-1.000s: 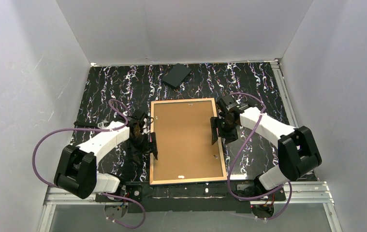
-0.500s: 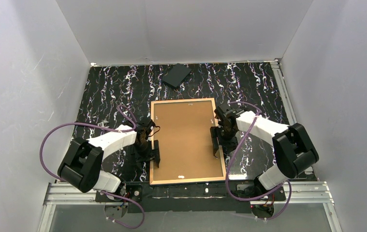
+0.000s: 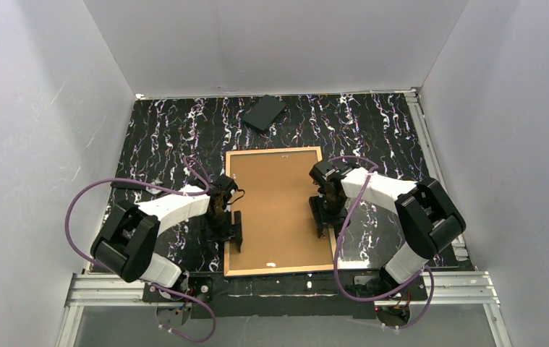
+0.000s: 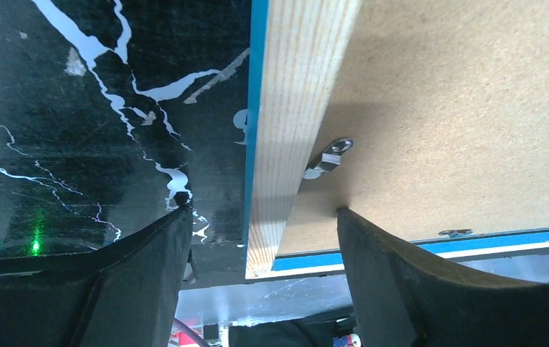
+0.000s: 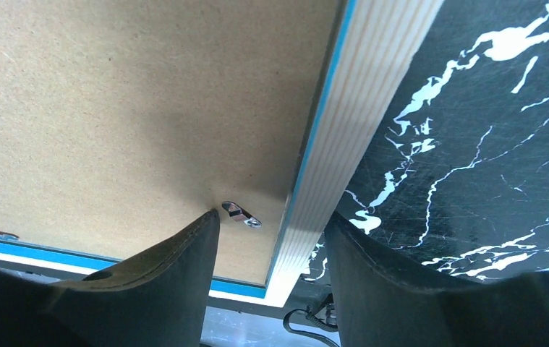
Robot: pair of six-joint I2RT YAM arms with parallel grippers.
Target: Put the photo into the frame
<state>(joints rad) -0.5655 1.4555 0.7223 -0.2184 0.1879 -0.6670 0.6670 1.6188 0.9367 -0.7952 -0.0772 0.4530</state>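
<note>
I've got the left gripper [image 3: 225,233] with its fingers [image 4: 134,282] spread, straddling the left rail of the frame [image 3: 275,150]. One finger is over the table [image 3: 163,137], the other over the backing board [image 3: 275,210]. The left wrist view gives me the blue edge [image 4: 259,72] beside the tan wood and a metal tab [image 4: 329,155] just ahead of the inner finger. The frame lies flat between both sets of fingers, tan side up, with the board seated inside it. The right gripper [image 3: 327,220] is spread too, astride the right rail. Its wrist view alone shows a tab [image 5: 241,214] at the inner fingertip. Only the top view catches the black slab [image 3: 265,113], well beyond all the fingers.
</note>
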